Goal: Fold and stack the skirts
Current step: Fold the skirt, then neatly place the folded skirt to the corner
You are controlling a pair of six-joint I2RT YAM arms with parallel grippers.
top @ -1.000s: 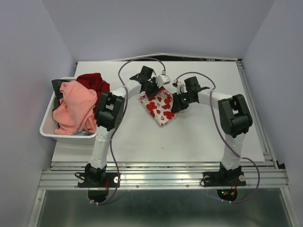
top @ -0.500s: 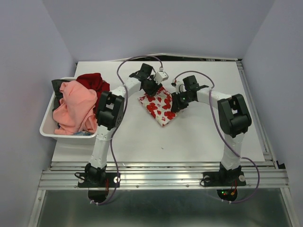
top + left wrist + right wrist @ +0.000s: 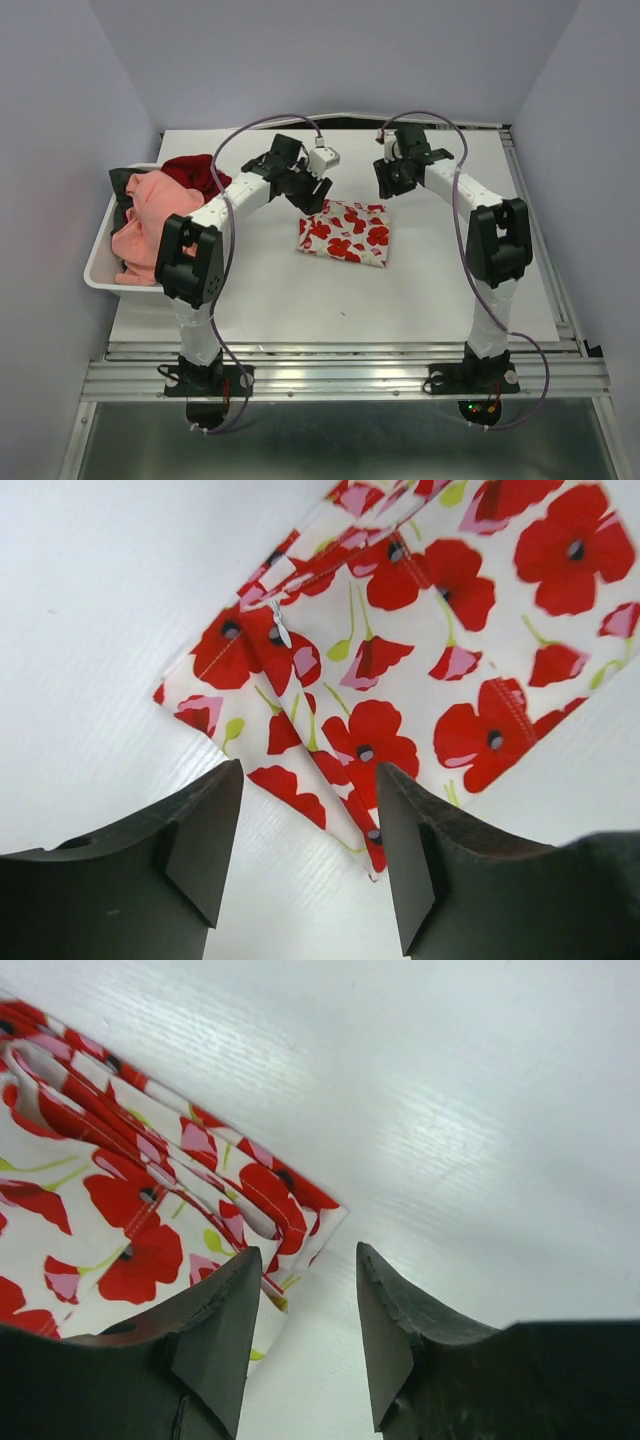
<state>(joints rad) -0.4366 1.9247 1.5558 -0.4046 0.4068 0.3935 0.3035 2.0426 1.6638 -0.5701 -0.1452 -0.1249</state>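
Over at the left edge of the table (image 3: 430, 270), a white bin (image 3: 98, 272) holds a heap of clothes, and the folded flower-print skirt (image 3: 345, 232) lies flat mid-table with both grippers off it.

Going left to right: the bin has the salmon-pink skirt (image 3: 150, 225) piled on top, a dark red garment (image 3: 195, 172) behind it and a bit of dark cloth (image 3: 122, 185) at the far left corner. Next, the left gripper (image 3: 310, 196) hangs just above the flower skirt's far left corner, jaws spread with nothing between them; its wrist view shows the corner and a small zipper pull (image 3: 281, 632) below. The right gripper (image 3: 388, 182) hovers just past the skirt's far right corner, jaws also parted and empty, and its wrist view shows the layered folded edge (image 3: 250, 1200) on bare table.
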